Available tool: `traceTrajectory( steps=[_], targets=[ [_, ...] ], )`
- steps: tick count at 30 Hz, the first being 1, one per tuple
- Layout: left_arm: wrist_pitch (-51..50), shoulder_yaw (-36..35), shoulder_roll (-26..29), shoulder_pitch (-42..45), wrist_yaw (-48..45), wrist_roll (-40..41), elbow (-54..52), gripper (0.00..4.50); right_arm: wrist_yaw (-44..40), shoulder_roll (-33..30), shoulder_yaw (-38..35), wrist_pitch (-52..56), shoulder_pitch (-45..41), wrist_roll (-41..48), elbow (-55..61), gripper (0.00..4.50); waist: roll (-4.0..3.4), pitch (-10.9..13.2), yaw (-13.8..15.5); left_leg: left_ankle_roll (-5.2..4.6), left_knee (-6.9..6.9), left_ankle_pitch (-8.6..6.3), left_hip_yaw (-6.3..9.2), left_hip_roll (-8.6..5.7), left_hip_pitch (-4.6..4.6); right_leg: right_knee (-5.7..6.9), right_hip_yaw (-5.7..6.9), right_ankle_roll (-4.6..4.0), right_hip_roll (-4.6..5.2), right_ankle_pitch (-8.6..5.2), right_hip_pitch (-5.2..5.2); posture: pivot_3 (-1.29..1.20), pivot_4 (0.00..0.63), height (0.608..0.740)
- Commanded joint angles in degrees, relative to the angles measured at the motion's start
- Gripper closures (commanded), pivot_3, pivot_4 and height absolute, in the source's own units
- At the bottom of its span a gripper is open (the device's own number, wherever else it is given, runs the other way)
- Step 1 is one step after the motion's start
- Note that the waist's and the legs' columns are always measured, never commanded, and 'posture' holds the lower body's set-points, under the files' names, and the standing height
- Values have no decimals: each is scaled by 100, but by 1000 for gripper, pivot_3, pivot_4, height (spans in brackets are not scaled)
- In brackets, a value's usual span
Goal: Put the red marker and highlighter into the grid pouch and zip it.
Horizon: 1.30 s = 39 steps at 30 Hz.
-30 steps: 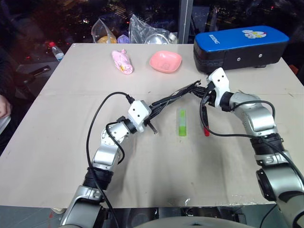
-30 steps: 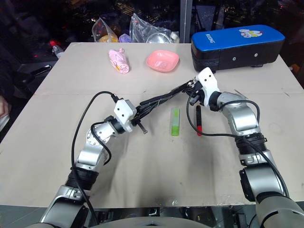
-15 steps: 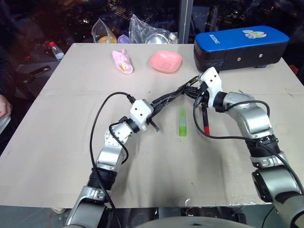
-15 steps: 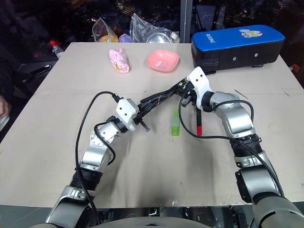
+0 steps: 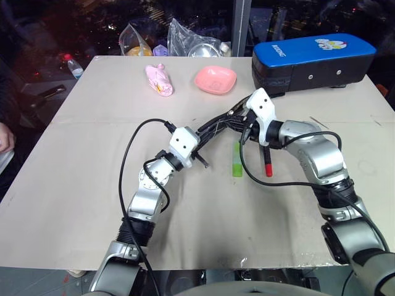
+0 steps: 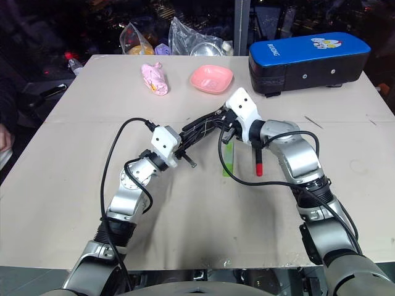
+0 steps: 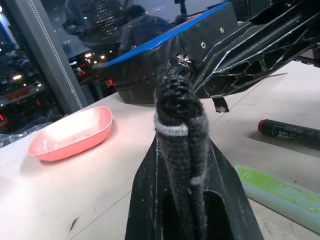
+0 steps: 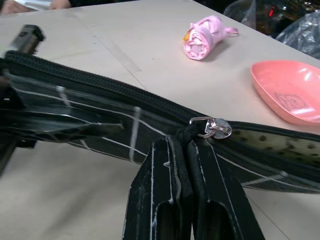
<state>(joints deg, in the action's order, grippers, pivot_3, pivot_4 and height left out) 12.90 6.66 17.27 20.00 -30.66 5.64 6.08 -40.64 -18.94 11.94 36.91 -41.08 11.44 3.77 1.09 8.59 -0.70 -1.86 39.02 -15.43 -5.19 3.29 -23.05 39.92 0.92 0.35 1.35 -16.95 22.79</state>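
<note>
The grid pouch (image 5: 217, 125) hangs above the table, stretched between my two grippers. My left gripper (image 5: 199, 134) is shut on one end of its black fabric (image 7: 180, 107). My right gripper (image 8: 183, 139) is shut on the strap of the metal zipper pull (image 8: 211, 126). On one side of the pull the teeth are closed, and on the other the pale dotted lining (image 8: 280, 145) shows. The green highlighter (image 5: 237, 161) and the red marker (image 5: 266, 163) lie side by side on the table, just nearer me than the pouch.
A big blue-and-black case (image 5: 311, 61) stands at the back right. A pink dish (image 5: 215, 79) and a pink bundle (image 5: 158, 80) lie at the back, with plastic bags (image 5: 185, 42) behind them. A person's hand (image 5: 5, 137) rests at the left edge.
My right gripper has slid left along the pouch with the zipper pull, toward the left gripper. The left gripper has stayed in place. Marker and highlighter have not moved.
</note>
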Motion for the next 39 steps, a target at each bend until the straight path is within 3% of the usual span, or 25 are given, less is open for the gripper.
traceTrajectory(
  steps=[1, 9, 20, 23, 26, 31, 35, 39],
  targets=[
    [95, -43, -31, 61, 49, -66, -108, 4500, -229, -109, 392, -211, -228, -181, 398, 4462, 0, 0, -1, -4, 0, -3, 0, 0, 0, 0, 1, 0, 0, 0, 0, 0, 150, 716],
    [125, -36, -60, 73, 94, -145, -23, 4500, -637, -289, 851, -128, -440, -275, 955, 4462, 0, 1, 1, -16, 0, -10, 5, 0, -2, -2, 5, 0, 0, 0, 1, 0, 150, 716],
    [160, -34, -86, 116, 111, -169, 71, 4500, -817, -257, 939, 164, -530, -190, 1269, 4462, 0, 1, 2, -18, 0, -10, 12, 0, -9, -4, 13, 0, 3, 0, 2, 0, 150, 716],
    [142, -61, -72, 106, 104, -140, 38, 4500, -869, -469, 811, 162, -402, -209, 1207, 3573, 0, 1, 1, -18, 0, -10, 14, -1, -10, -5, 15, 0, 4, 0, 2, 0, 150, 716],
    [104, -123, -40, 79, 99, -76, -18, 4500, -842, -699, 421, 432, -42, 56, 1562, 2238, 1, 1, 23, -18, 1, -11, 25, -3, -18, -8, 28, 0, 8, 0, 2, 0, 150, 716],
    [16, -239, 25, 4, 32, 72, -117, 4500, -653, -1106, -232, 1064, 789, 488, 2202, 2238, 1, 1, 25, 0, 18, 1, 48, -4, -76, -7, 51, -1, 13, 1, 42, 0, 150, 716],
    [-99, -365, 132, -52, -78, 213, -256, 4500, 178, -1384, -708, 1314, 1919, 103, 2567, 2238, 1, 0, 23, -1, 12, 0, 60, -4, -76, -10, 62, -2, 12, 0, 40, 0, 150, 716],
    [-227, -426, 209, -108, -168, 328, -418, 4500, 903, -1239, -1073, 1821, 2652, 16, 3021, 2238, 0, 1, -11, 2, 12, 2, 52, -5, -71, -5, 54, -1, 12, 0, 41, 0, 150, 716]
  ],
)
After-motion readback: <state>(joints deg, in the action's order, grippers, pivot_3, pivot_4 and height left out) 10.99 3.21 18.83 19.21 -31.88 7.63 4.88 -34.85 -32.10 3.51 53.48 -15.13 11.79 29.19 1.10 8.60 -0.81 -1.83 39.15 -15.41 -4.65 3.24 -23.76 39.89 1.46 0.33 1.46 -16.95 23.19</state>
